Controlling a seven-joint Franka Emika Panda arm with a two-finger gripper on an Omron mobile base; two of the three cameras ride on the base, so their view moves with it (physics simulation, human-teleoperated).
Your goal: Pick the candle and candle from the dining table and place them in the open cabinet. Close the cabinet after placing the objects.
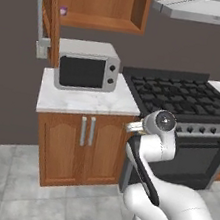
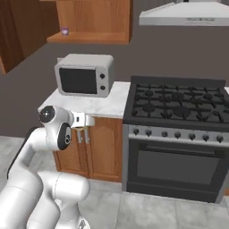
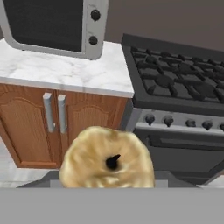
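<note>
A short, stubby golden-yellow candle (image 3: 107, 159) with a black wick sits right at the bottom of the hand view, held in my gripper (image 2: 86, 121), which is shut on it. The hand hovers in front of the small counter, at about the height of its top. Above it hangs the reddish-brown wall cabinet (image 1: 99, 4), its interior open. The cabinet's door (image 2: 18, 31) is swung out to the left, with its long grey bar handle (image 1: 41, 14) facing me. The dining table is out of view.
A small purple ring (image 1: 63, 10) sits on the cabinet shelf at the left. Below are a grey microwave (image 1: 87, 65) on a marble counter (image 1: 83, 100), a low cabinet with two short handles (image 1: 86, 131), and a black stove (image 2: 179, 100); a range hood (image 1: 204, 10) hangs high on the right.
</note>
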